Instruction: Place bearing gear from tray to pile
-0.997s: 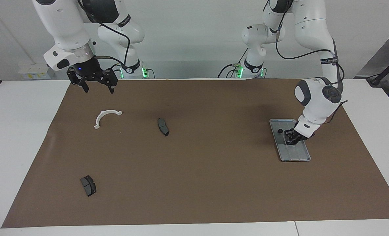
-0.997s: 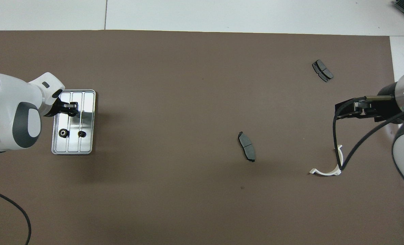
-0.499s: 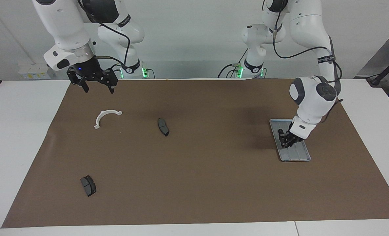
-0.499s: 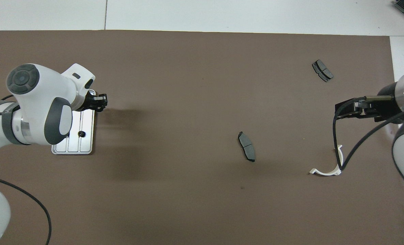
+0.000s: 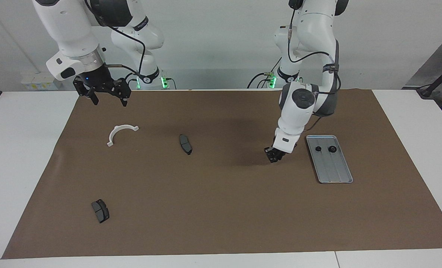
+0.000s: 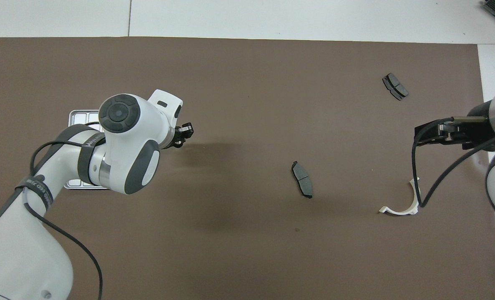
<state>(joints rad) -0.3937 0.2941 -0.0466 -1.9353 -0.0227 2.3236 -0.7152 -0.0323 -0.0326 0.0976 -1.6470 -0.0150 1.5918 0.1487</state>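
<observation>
Reading clock directions from overhead, 12 pointing away from the robots. Closest in, got the right claw (image 5: 109, 101) hanging wide open above the brown mat (image 5: 221, 208), waiting near the white bracket (image 5: 121, 133). Next, a dark brake pad (image 5: 185, 144) between 9 and 10 o'clock from that bracket. Spotted two small gears (image 5: 318, 149) sitting on the tray (image 5: 336, 173), at its robot end. Found the left claw (image 5: 274, 155) hovering over bare mat at 3 o'clock from the tray, near it. Can't tell if open, closed or gripping a gear. Farthest out, a second brake pad (image 5: 100, 210) between 1 and 2 o'clock from the first.
</observation>
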